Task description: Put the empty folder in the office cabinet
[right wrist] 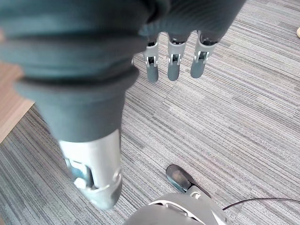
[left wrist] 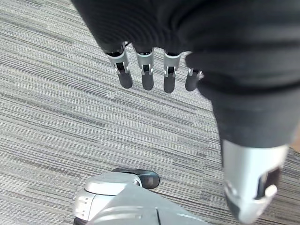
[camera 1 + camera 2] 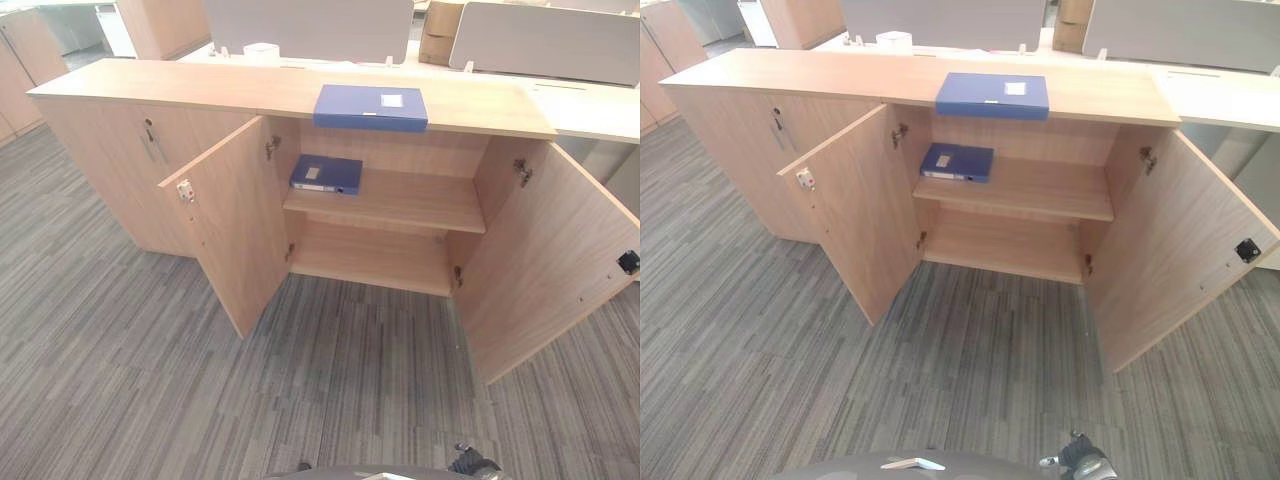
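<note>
**Both hands low and empty; folder waits up on the cabinet top**

Nearest, the left hand [image 2: 150,70] hangs over the grey striped carpet [image 3: 150,360] with straight, relaxed fingers and nothing in it; the right hand [image 1: 173,61] hangs the same way, slack and empty, in its own wrist view.

Beyond the carpet, at mid-frame in the eye views, the office cabinet [image 3: 400,200] stands with its left door [image 3: 235,225] and right door [image 3: 545,260] swung wide. A second blue folder [image 3: 327,173] lies flat at the left end of its upper shelf [image 3: 400,205]; the rest of that shelf is bare.

Farthest, in the upper centre of the frame, the blue folder [image 3: 371,106] lies flat on the cabinet's top, at the front edge, its long axis running left to right. It sits about midway between the arms, well apart from both hands and above them, so neither looks clearly nearer.
</note>
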